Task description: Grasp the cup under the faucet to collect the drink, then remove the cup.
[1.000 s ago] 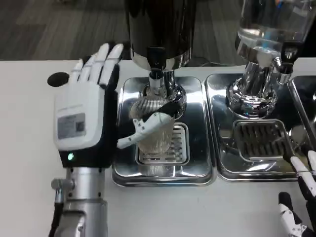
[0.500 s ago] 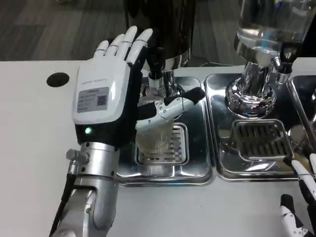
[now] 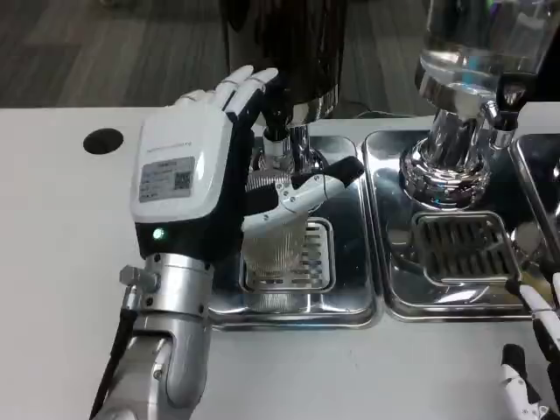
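Observation:
A clear ribbed cup (image 3: pixel 278 249) stands on the grate of the left steel drip tray (image 3: pixel 350 289), under the black faucet (image 3: pixel 278 127) of the dark dispenser (image 3: pixel 284 44). My left hand (image 3: pixel 188 175) is up against the cup's left side, and its white back is left of the cup. The thumb (image 3: pixel 302 192) lies across the cup's front near the rim, while the other fingers (image 3: pixel 245 87) reach up beside the faucet, bent slightly forward. No closed grip on the cup shows. My right hand (image 3: pixel 534 359) lies at the lower right edge, fingers apart and holding nothing.
A second dispenser with a clear tank (image 3: pixel 477 44) stands on its own steel tray (image 3: pixel 398 271) to the right. A black round hole (image 3: pixel 103 140) marks the table at the left. Bare white table lies along the front.
The left hand swung right from beside the tray to the cup, its thumb crossing the cup's front. Since half a second ago its fingers have bent forward toward the dispenser. The right hand barely moved.

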`<state>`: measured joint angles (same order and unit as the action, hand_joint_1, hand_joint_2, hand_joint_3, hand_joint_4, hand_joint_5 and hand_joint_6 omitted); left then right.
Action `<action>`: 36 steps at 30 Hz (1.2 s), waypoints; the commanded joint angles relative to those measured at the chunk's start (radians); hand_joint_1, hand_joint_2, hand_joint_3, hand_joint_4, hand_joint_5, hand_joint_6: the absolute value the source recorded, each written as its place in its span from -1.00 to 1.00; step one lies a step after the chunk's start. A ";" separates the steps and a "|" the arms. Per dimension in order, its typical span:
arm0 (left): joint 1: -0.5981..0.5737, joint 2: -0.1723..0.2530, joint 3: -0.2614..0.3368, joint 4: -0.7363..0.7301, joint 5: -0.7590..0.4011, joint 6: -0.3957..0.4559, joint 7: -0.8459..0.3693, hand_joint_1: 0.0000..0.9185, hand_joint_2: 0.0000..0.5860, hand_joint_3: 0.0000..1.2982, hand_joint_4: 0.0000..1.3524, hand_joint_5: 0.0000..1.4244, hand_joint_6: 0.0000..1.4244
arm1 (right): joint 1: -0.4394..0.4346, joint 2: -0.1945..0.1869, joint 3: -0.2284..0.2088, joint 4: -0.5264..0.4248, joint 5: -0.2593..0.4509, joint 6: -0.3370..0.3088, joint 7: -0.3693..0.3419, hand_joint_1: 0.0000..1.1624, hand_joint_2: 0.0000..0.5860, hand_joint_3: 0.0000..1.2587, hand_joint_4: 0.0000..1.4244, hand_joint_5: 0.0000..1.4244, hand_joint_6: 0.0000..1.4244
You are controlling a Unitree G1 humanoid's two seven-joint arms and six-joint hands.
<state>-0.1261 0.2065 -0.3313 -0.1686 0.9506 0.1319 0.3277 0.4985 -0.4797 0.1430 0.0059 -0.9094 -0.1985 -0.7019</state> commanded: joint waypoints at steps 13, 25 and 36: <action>0.063 0.002 0.002 0.003 -0.005 -0.029 0.021 -1.00 -0.80 -0.28 -0.57 -0.34 -0.45 | -0.013 0.011 0.005 -0.001 -0.002 -0.002 0.003 -0.93 0.69 -0.74 -1.00 -1.00 -0.96; 0.102 -0.003 -0.004 0.001 -0.002 -0.046 0.044 -1.00 -0.80 -0.25 -0.57 -0.33 -0.43 | -0.007 0.010 0.005 -0.020 -0.005 -0.004 0.003 -0.92 0.69 -0.74 -1.00 -1.00 -0.95; 0.134 -0.006 -0.005 0.004 -0.005 -0.064 0.063 -1.00 -0.80 -0.25 -0.57 -0.32 -0.43 | -0.007 0.012 0.010 -0.018 -0.007 -0.003 0.004 -0.89 0.68 -0.74 -1.00 -1.00 -0.95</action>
<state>-0.0279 0.1977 -0.3289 -0.1810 0.9477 0.0640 0.4076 0.4886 -0.4713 0.1496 -0.0057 -0.9137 -0.1986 -0.7015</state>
